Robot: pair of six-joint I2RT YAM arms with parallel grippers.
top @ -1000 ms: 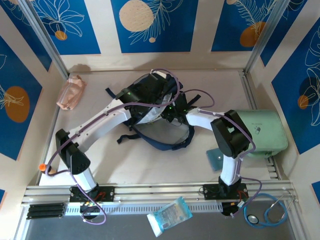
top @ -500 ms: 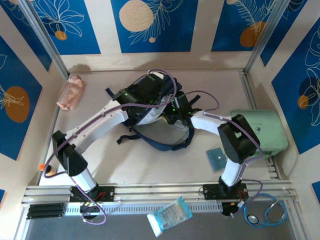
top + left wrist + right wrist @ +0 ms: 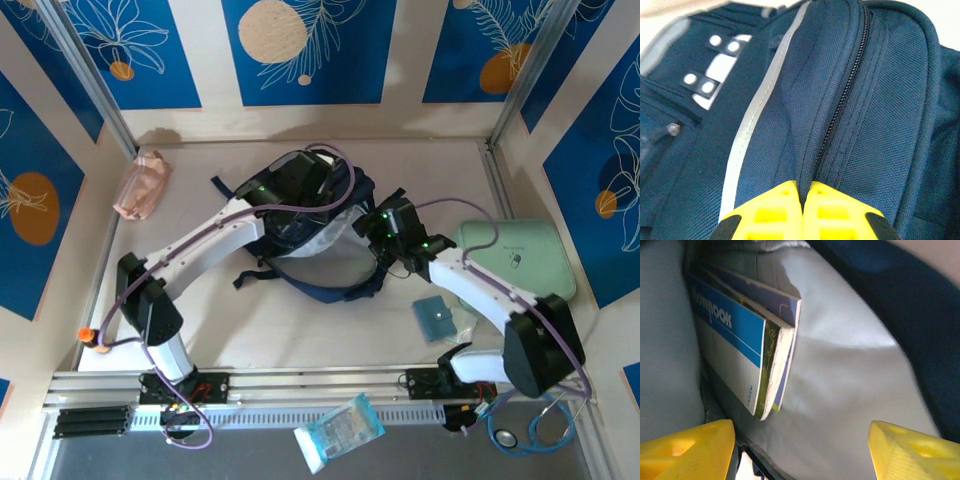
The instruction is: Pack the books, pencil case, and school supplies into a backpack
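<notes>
The left gripper (image 3: 802,192) has its two yellow fingers pressed together on a fold of navy fabric beside the zip of the backpack (image 3: 890,110), pinching the bag's upper edge. The right gripper (image 3: 800,452) has its fingers spread wide with nothing between them. It sits at the right side of the bag's mouth and looks in.

The backpack lies in the middle of the table (image 3: 300,335), its mouth gaping and its pale grey lining showing. Inside are the books (image 3: 747,347), three in all, lying flat against each other along the lining. One has a white cover with a blue band, a green one sits in the middle, and a lavender one is behind.

Outside the bag, one pink pencil case (image 3: 143,184) lies at the far left by the wall, well apart from the backpack. One teal square pad (image 3: 436,318) lies to the near right of the bag, beside the right arm. One orange-capped tube (image 3: 86,335) sits at the near left edge.

One mint-green case (image 3: 520,255) rests at the right; I cannot tell what it holds. On the near ledge are one plastic-wrapped packet (image 3: 340,432) and one stethoscope (image 3: 530,425).
</notes>
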